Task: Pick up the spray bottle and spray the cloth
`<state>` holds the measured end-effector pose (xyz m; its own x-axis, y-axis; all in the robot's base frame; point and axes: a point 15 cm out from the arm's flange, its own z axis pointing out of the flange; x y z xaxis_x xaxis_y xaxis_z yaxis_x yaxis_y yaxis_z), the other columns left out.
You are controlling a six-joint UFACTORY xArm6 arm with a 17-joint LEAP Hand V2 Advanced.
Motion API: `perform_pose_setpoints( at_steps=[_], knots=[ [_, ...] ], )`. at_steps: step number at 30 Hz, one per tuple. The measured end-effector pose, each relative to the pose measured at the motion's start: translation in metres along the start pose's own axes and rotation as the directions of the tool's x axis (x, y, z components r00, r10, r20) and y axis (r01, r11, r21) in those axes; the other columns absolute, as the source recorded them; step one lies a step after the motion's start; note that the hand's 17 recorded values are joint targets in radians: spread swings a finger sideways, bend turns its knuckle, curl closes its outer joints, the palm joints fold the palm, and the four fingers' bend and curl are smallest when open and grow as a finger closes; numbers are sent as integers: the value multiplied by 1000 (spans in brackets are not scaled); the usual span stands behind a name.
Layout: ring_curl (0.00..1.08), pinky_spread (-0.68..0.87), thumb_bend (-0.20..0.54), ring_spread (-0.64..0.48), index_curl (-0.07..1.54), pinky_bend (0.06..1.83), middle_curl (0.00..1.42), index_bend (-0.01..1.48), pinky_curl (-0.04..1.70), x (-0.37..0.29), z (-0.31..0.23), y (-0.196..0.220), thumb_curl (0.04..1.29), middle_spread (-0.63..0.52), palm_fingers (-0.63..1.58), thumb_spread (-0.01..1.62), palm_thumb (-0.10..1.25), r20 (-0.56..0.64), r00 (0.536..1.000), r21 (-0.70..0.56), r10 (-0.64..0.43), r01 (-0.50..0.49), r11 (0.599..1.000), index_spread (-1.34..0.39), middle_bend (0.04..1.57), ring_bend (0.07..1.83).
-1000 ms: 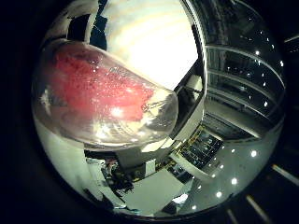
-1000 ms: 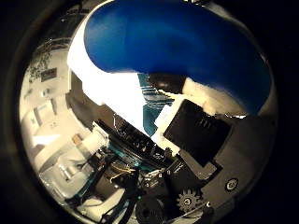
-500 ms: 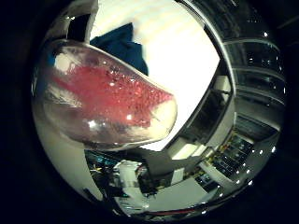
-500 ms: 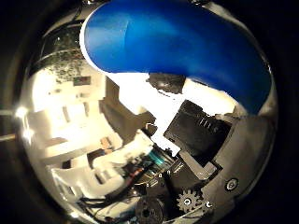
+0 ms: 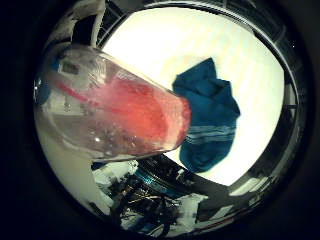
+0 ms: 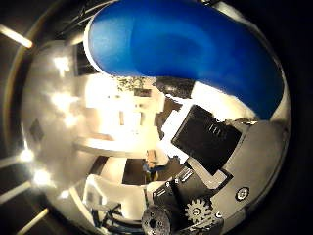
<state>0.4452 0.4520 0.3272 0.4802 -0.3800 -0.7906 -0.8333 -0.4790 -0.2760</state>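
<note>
The pale white tabletop [image 5: 150,50] carries the crumpled dark-blue cloth [image 5: 207,117]. The clear plastic spray bottle of red liquid [image 5: 110,115] lies against the palm, base toward the cloth. The white-and-black hand [image 6: 215,161] seemingly clamps the bottle.

The spray bottle [image 5: 115,120] is clear with pinkish-red liquid inside and a blue top [image 6: 186,46]. The cloth [image 5: 210,120] is dark blue with pale stripes, lying on a white surface [image 5: 165,50]. The robot hand [image 6: 220,161] is black and white.

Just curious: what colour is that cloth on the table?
Dark blue cloth with pale stripes; little finger side palm view.
</note>
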Motion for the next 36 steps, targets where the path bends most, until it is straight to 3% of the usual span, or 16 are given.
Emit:
perform_pose_setpoints(
  at_steps=[4,11,22,36],
  knots=[
    [741,-150,-11,-188,749,980,616,1202,1559,1,25,-8,645,-54,1155,1062,1100,109,994,42,-32,27,999,-184,1405,1389],
    [739,-150,-12,-186,751,979,612,1194,1560,25,67,-21,658,-54,1157,1060,1093,278,960,124,-16,-19,992,-186,1401,1394],
    [729,-151,-12,-183,752,978,609,1194,1551,83,125,6,677,-54,1162,1055,1080,297,955,64,10,-30,997,-185,1398,1398],
    [726,-151,-14,-184,757,982,610,1189,1531,106,175,21,686,-53,1154,1039,1080,304,953,6,18,-21,1000,-189,1404,1401]
  ],
)
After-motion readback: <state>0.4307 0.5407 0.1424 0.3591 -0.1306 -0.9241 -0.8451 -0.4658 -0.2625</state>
